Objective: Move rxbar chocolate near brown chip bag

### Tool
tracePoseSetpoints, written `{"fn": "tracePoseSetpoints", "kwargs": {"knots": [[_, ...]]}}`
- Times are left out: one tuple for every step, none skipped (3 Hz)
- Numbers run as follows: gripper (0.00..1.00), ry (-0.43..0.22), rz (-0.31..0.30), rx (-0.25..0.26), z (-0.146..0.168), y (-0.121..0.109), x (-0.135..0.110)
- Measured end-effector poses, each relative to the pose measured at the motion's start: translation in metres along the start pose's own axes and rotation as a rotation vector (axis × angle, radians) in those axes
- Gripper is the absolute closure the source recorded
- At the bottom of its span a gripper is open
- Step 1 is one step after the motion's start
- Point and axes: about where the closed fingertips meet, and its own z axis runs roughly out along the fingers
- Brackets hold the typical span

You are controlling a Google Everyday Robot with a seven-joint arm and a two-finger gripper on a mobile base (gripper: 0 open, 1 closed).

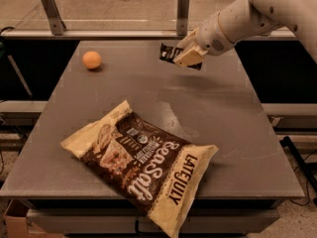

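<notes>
Over the far side of the grey table (237,113), the white arm (247,16) reaches in from the right, and its gripper (187,57) is pinched on the chocolate bar (167,52), whose black wrapper sticks out to the left of the pale fingers. The bar is clear of the tabletop. The chip bag (143,165) lies flat near the front edge, well apart from the bar. An orange ball (91,60) sits at the far left.
</notes>
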Motion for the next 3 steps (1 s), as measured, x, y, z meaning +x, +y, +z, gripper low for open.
{"fn": "tracePoseSetpoints", "kwargs": {"knots": [[1.0,0.001,0.002,-0.001,0.001,0.0,0.0],[1.0,-0.007,-0.038,-0.077,0.015,0.03,0.001],[1.0,-0.025,-0.1,-0.179,0.029,0.081,-0.006]]}}
